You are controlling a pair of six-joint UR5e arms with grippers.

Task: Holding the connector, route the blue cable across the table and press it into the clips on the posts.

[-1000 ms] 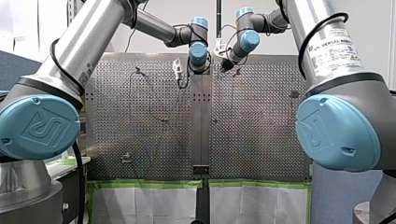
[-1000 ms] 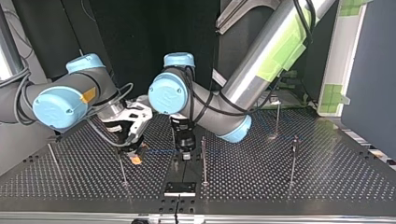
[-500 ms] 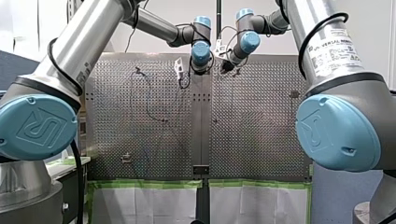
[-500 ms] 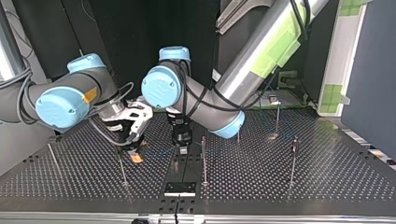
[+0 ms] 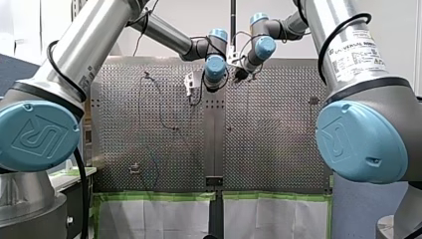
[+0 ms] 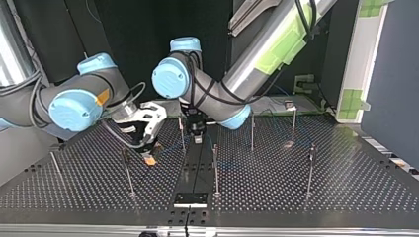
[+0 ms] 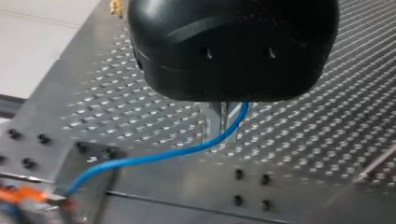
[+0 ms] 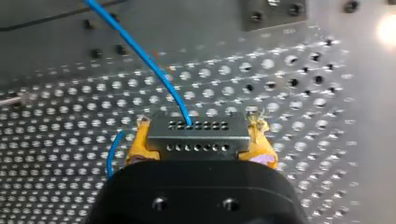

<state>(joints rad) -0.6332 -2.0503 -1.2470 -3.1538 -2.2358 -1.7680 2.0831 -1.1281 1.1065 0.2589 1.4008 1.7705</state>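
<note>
Right gripper (image 8: pixel 198 140): yellow pads (image 8: pixel 137 145) clamped on connector (image 8: pixel 197 135), over table (image 6: pixel 346 190) middle, clear of its edges.
Left gripper (image 7: pixel 223 127): metal fingers (image 7: pixel 211 122) pinching blue cable (image 7: pixel 154 158).
Progress: routing under way; seating on posts (image 6: pixel 216 168) unconfirmed.

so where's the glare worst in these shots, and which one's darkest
Right wrist view: a bright glare spot on the perforated table, ahead of and beside my right hand. Top view: darkest, with a black backdrop. Front view: evenly lit against a pale wall.

There are two claws (image 6: pixel 149 159) (image 6: pixel 197 139), one blue cable (image 7: pixel 154 157), one connector (image 8: pixel 196 136) and seven upright posts (image 6: pixel 56 165) (image 6: pixel 129 177) (image 6: pixel 182 134) (image 6: pixel 216 170) (image 6: pixel 252 131) (image 6: pixel 294 126) (image 6: pixel 310 170).
</note>
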